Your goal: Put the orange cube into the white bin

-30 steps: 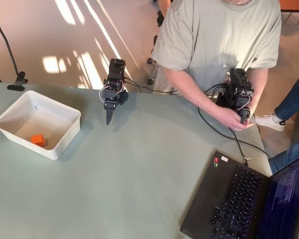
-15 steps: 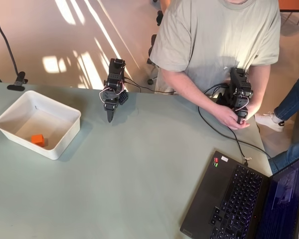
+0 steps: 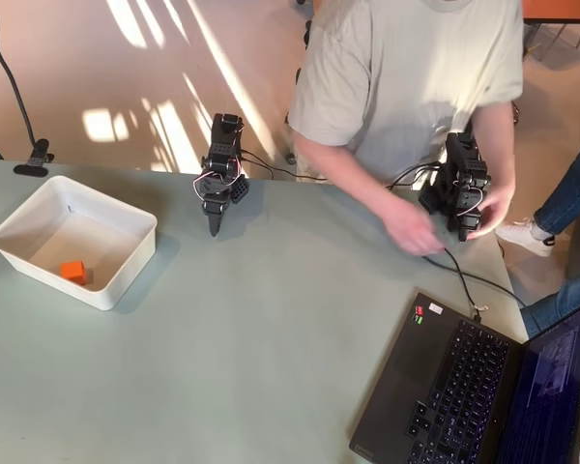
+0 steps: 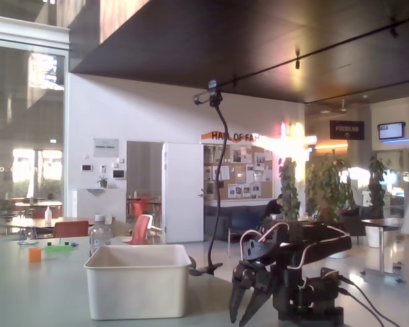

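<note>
A: Where is the orange cube (image 3: 72, 272)?

B: In the overhead view it lies on the floor of the white bin (image 3: 116, 286), toward the bin's 6 o'clock wall, touching nothing but the floor. The bin sits on the desk (image 3: 232, 367) at about 9 o'clock from the middle of the picture.

A: And in the fixed view?

B: There the bin (image 4: 138, 283) shows one long wall at the lower left; its inside is hidden, so the cube cannot be seen in it.

A: What about the end effector?

B: In the overhead view the end effector (image 3: 213, 228) hangs near the desk's far edge, at roughly 3 o'clock from the bin and well apart from it, its tip pointing toward 6 o'clock. The fingers come together to one narrow point, so it looks clenched, and nothing is between them. In the fixed view the end effector (image 4: 244, 310) points down at the desk, just right of the bin, with white and red wires looping over the arm.

A: Anything else around?

B: A laptop (image 3: 474, 387) lies open at 4 o'clock in the overhead view. A person in a light shirt (image 3: 416, 77) stands behind the desk at 1 o'clock. In the fixed view a dark gooseneck stand (image 4: 217, 184) rises behind the bin.
</note>
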